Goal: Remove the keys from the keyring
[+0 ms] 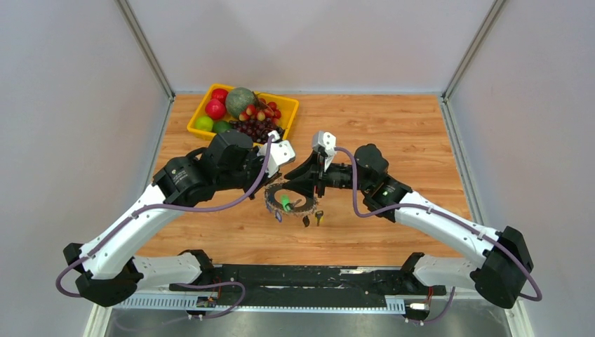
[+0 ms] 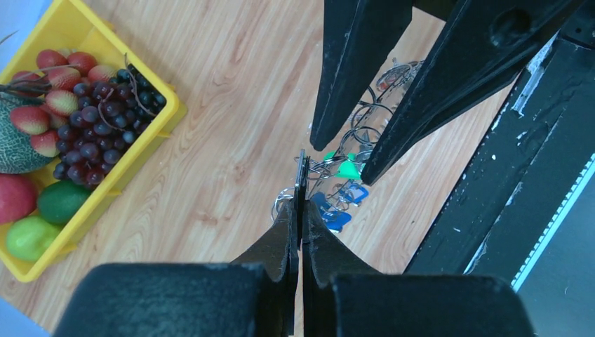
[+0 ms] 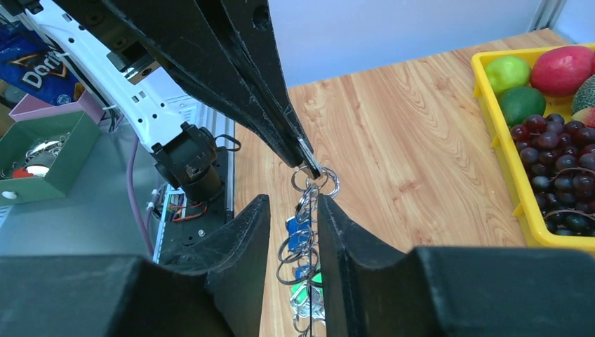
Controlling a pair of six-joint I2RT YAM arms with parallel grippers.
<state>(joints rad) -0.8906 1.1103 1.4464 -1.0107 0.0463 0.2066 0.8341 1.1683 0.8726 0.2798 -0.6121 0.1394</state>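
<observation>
The keyring (image 1: 289, 208) is held up on edge above the wooden table, with my left gripper (image 1: 275, 184) shut on its rim. In the left wrist view the keyring (image 2: 302, 168) is a thin dark edge pinched between my left gripper (image 2: 302, 207) fingertips. Keys with blue heads (image 2: 335, 214) and a green head (image 2: 346, 168) hang on small rings beyond. My right gripper (image 3: 295, 210) is open and straddles the hanging keys (image 3: 295, 228), with a gap on its left side. A black key (image 1: 306, 220) and a yellow key (image 1: 319, 216) hang from the keyring.
A yellow fruit tray (image 1: 291, 105) with grapes, apples, limes and a melon stands at the back left of the table; its rim (image 3: 499, 133) lies left of my right gripper. A black rail (image 1: 316, 277) runs along the near edge. A green box (image 3: 42, 154) sits off the table.
</observation>
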